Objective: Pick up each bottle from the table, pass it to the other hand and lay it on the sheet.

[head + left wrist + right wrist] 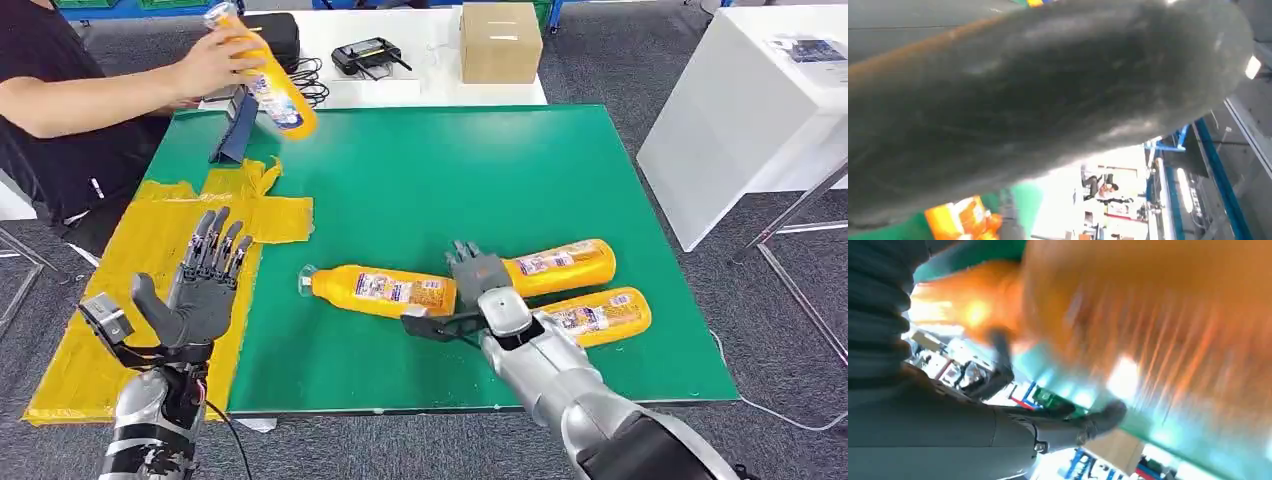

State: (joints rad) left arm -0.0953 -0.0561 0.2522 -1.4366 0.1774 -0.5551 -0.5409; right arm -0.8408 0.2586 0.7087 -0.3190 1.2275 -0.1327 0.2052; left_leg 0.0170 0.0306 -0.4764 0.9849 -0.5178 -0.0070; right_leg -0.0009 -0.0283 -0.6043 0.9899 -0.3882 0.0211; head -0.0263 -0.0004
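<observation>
Three orange bottles lie on the green table top (450,170): one (385,290) points its cap left, one (560,265) lies behind my right hand, one (600,315) is nearest the right front corner. My right hand (480,290) hovers low between the first two, fingers spread and thumb stuck out to the left, gripping nothing. In the right wrist view a blurred orange bottle (1148,315) looms just beyond the thumb (1073,427). My left hand (200,285) is raised, open and empty, over the crumpled yellow sheet (150,230). A person at the far left holds a fourth bottle (270,85) above the table.
Behind the green top, a white table carries a cardboard box (500,40), a black controller (368,55) and a black case (280,35) with cables. A dark blue stand (235,130) sits at the green top's far left corner. Another white table (740,90) stands at the right.
</observation>
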